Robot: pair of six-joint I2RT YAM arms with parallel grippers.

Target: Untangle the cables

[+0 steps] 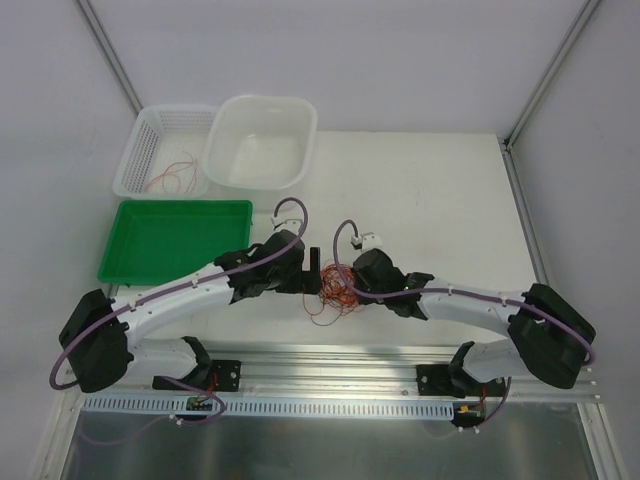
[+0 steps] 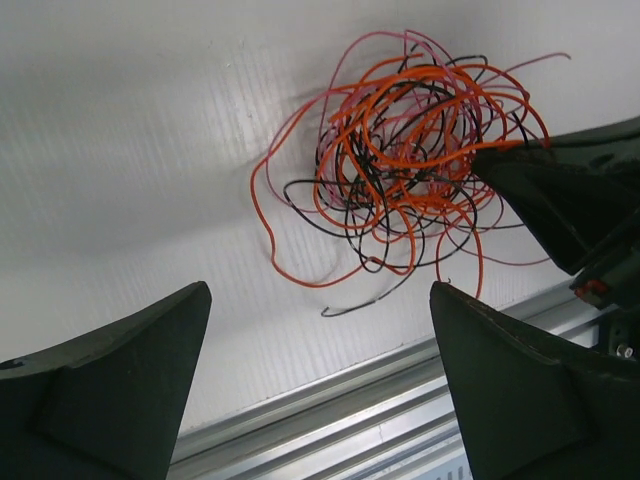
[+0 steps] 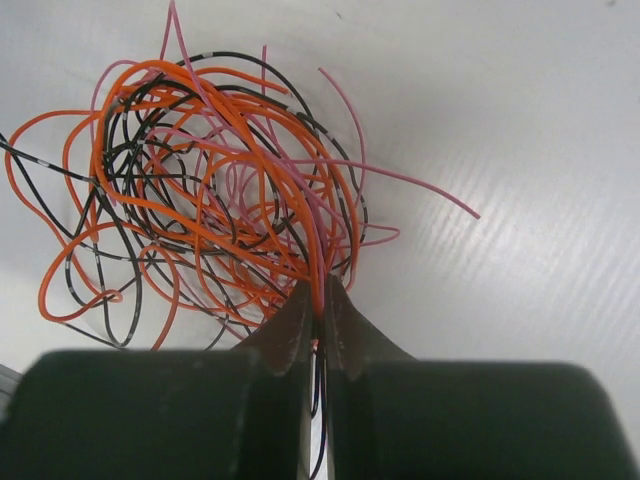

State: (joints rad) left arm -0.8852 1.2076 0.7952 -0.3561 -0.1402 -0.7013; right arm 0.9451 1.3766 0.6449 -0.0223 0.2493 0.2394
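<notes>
Orange, black and pink cables point(image 3: 220, 190) against plain white table point(image 1: 430, 200); green tray point(image 1: 172, 240), white lattice basket point(image 1: 135, 160), translucent white tub point(image 1: 232, 150), black right gripper point(image 3: 318, 295).

A white desk point(image 1: 440, 200) stands boxed in by plain white walls point(image 1: 350, 60), with aluminium posts point(image 1: 108, 50) slanting up from its far corners. A metal rail point(image 1: 340, 358) runs along its near edge. The light is soft and even, and the shadows are faint.

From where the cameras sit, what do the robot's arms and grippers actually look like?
The left arm and right arm have white links, bulky black joints and a thin purple cable running along each. The left gripper and right gripper have plain black, wedge-shaped fingers.
</notes>
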